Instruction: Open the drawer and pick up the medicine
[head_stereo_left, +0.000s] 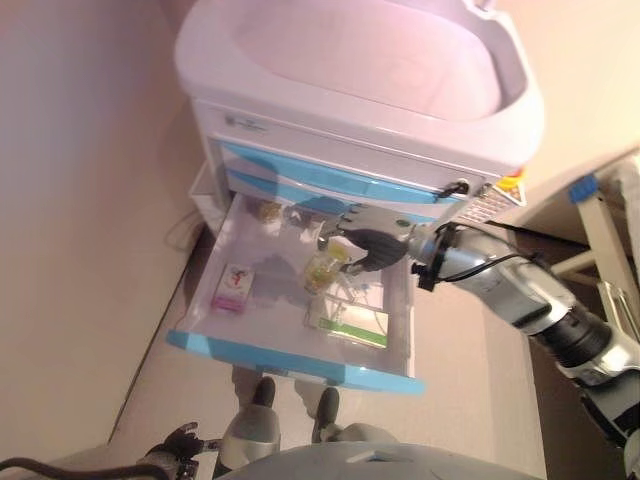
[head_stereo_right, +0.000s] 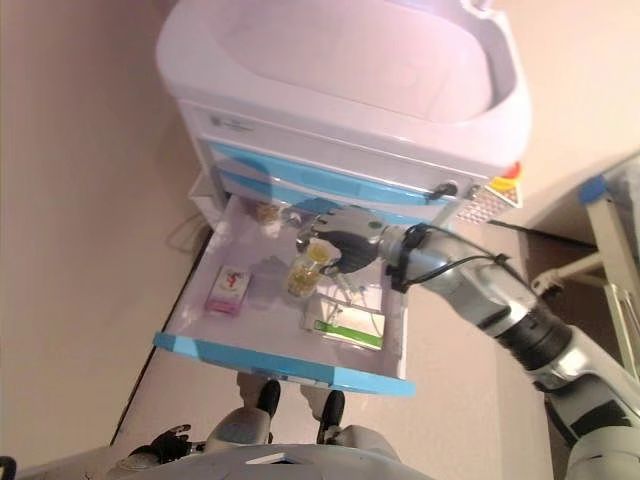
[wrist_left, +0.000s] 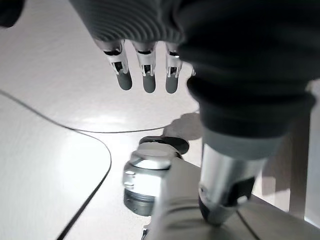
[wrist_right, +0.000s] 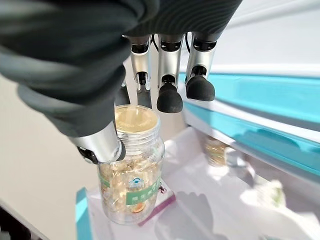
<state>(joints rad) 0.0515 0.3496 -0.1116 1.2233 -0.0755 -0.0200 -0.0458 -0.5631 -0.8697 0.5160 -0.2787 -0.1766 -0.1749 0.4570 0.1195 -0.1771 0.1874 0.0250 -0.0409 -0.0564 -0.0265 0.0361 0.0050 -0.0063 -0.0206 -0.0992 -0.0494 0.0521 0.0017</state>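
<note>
The white cart's lower drawer (head_stereo_left: 290, 360) with a blue front stands pulled out. A clear medicine bottle (head_stereo_left: 322, 268) of yellow capsules with a gold lid is held up above its floor; it also shows in the right wrist view (wrist_right: 131, 175). My right hand (head_stereo_left: 365, 245) holds the bottle over the drawer. Its thumb (wrist_right: 100, 142) rests against the bottle's neck, and its fingers (wrist_right: 169, 95) are curled against the lid. My left hand (head_stereo_left: 185, 440) hangs low by my side, open and empty, with straight fingers (wrist_left: 145, 70) above the floor.
In the drawer lie a pink box (head_stereo_left: 232, 288) at the left, a green-and-white box (head_stereo_left: 347, 325) at the front right, and small bottles (head_stereo_left: 268, 212) at the back. Two shut blue drawers (head_stereo_left: 330, 180) sit above. A wall runs on the left, and a white frame (head_stereo_left: 600, 230) stands at the right.
</note>
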